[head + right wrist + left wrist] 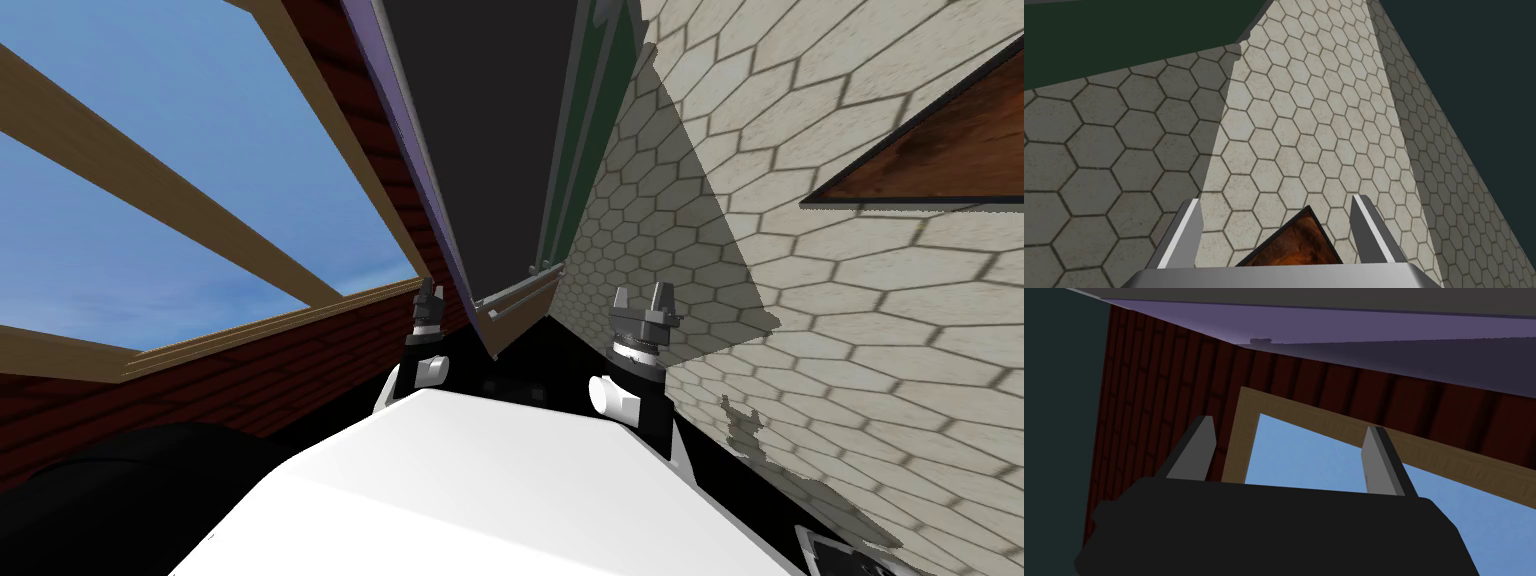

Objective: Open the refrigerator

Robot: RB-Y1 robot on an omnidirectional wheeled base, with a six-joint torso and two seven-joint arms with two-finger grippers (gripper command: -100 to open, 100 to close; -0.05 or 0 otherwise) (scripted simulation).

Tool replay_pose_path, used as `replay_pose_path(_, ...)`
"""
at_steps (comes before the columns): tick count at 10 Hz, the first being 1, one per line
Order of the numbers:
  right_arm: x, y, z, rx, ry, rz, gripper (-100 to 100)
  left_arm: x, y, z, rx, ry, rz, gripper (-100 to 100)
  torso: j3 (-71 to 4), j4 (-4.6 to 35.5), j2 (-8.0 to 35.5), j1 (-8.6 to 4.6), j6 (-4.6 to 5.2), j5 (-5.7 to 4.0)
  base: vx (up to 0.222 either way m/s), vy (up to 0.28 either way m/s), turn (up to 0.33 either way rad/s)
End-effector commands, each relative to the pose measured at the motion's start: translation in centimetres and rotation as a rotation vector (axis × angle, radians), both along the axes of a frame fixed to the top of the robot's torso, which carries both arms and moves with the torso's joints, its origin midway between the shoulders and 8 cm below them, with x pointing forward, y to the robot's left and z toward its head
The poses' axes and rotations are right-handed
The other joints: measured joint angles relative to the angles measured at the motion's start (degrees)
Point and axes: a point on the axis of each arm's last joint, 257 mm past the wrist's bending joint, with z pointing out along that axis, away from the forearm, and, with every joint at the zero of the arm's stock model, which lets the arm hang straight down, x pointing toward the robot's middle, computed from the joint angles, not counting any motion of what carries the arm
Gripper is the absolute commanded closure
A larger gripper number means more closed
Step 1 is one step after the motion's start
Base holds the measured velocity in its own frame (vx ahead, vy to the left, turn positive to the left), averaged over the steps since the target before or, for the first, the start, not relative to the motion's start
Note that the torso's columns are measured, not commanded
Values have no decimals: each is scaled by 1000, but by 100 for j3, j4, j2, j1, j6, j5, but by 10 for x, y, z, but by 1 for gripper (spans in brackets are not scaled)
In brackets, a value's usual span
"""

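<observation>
The refrigerator stands straight ahead as a tall dark grey slab with a purple left edge. Light grey bar handles run across its near end. My left gripper is just left of that near end, apart from it. Its fingers stand open with nothing between them, pointing along the purple side. My right gripper is to the right of the handles, about a hand's width off, and also open and empty.
A brick wall with a wood-framed window lies on my left. A hexagon-tiled wall rises on my right, bearing a brown wooden panel. A dark green panel adjoins the refrigerator's right side.
</observation>
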Motion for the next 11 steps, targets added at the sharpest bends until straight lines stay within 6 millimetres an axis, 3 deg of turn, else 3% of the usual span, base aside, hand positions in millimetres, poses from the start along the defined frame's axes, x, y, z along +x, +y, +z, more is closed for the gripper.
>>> replay_pose_path(1, 0, 0, 0, 0, 0, 0, 0, 0, 0, 0, 0, 0, 0, 0, -467, 235, 232, 0, 0, 0, 0, 0, 0)
replay_pose_path(9, 0, 0, 0, 0, 0, 0, 0, 0, 0, 0, 0, 0, 0, 0, -7073, 3537, 3539, 0, 0, 0, 0, 0, 0)
replay_pose_path(10, 0, 0, 0, 0, 0, 0, 0, 2, -2, -2, 36, 15, -18, -100, -7919, 3960, 3962, 0, 0, 0, 22, -11, 26)
replay_pose_path(11, 0, 0, 0, 0, 0, 0, 0, 4, -2, -5, 59, 28, -28, -100, -8316, 4148, 4150, -1, 0, 0, 39, -34, 32)
